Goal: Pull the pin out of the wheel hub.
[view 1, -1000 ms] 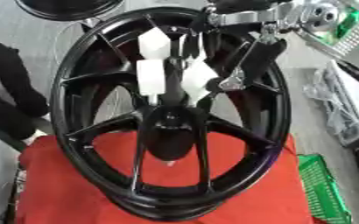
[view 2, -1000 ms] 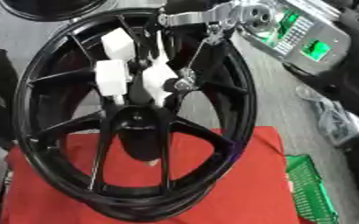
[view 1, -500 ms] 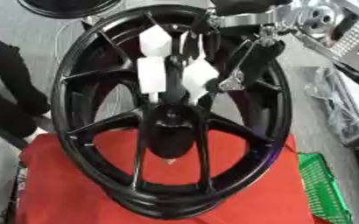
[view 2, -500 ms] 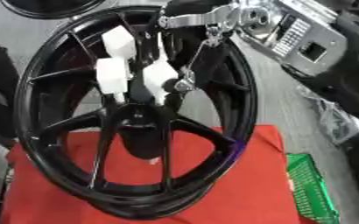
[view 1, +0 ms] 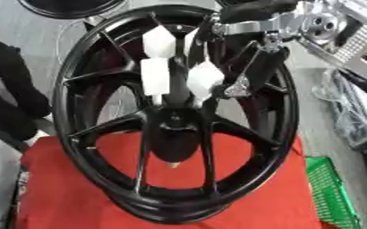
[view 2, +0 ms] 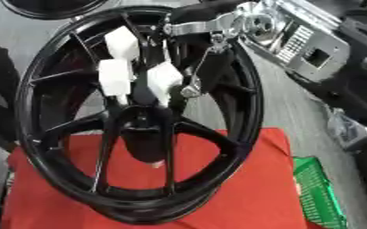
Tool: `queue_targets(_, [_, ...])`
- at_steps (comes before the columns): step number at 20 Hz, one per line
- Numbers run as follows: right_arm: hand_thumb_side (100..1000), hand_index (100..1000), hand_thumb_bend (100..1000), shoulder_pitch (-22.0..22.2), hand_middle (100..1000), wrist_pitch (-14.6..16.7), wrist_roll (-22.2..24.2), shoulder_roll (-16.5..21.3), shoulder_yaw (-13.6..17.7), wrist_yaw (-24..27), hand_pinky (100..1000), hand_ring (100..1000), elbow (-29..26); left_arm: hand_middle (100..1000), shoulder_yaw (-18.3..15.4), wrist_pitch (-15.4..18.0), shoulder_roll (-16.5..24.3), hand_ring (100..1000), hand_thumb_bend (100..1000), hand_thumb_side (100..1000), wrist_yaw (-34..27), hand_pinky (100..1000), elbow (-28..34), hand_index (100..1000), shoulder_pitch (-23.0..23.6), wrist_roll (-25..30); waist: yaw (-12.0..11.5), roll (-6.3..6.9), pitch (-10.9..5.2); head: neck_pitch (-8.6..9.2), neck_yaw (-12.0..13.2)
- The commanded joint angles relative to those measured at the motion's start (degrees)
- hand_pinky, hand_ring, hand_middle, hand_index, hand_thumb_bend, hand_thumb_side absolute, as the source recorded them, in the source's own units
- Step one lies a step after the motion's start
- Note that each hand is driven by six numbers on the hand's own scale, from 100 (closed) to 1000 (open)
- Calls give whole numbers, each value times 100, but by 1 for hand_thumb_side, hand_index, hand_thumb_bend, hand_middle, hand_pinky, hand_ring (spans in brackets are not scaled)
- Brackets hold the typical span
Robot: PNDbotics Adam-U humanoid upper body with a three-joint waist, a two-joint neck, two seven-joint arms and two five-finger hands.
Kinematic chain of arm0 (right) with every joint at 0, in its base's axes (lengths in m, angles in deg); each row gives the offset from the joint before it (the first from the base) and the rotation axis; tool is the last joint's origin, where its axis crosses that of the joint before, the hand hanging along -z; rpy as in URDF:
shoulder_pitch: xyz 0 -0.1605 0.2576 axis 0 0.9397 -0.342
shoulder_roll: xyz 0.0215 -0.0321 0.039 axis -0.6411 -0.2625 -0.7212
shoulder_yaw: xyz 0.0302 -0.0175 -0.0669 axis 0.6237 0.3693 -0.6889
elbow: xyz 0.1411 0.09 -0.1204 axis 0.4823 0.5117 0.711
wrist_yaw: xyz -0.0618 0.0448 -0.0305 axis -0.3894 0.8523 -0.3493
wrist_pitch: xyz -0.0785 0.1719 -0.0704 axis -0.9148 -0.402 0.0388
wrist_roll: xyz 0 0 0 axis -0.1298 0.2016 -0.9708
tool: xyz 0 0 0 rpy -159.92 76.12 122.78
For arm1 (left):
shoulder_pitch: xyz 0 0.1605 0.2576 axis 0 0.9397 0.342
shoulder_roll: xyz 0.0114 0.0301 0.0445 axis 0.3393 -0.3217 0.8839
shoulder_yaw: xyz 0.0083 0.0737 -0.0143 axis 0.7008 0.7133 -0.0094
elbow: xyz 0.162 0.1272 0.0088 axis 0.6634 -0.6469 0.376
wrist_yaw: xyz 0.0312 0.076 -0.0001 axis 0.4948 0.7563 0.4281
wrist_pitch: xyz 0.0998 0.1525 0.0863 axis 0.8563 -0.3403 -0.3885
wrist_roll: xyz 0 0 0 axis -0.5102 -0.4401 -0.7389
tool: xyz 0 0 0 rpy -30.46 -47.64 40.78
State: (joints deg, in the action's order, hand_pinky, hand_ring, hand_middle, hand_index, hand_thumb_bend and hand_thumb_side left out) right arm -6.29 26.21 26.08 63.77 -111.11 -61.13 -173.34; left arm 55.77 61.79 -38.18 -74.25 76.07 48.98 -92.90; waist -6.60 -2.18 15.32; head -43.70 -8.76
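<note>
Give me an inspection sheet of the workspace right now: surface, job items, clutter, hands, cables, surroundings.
Surface: red cloth under the wheel.
Job items: black wheel stands tilted on the cloth; the hub is dark at its centre; a small pale tip shows below it, pin not clearly made out.
Clutter: green basket at the right.
Hands: right hand with black and silver fingers reaches down through the spokes to the hub; grip unclear. Left hand not seen.
Cables: none clearly made out; clear plastic wrapping at the right edge.
Surroundings: grey floor, silver equipment top right.
</note>
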Motion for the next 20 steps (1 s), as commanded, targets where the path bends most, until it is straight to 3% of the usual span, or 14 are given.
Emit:
queue_targets(1, [104, 735, 332, -47, 620, -1, 14, 59, 96, -25, 627, 589, -8, 797, -17, 7, 73, 906, 361, 646, 6, 571, 82, 659, -73, 30, 0, 27, -118, -1, -22])
queue_targets(20, [100, 661, 214, 31, 547, -191, -295, -3, 130, 74, 564, 525, 4, 799, -4, 1, 75, 910, 355, 651, 0, 570, 80, 656, -76, 41, -6, 21, -125, -9, -15])
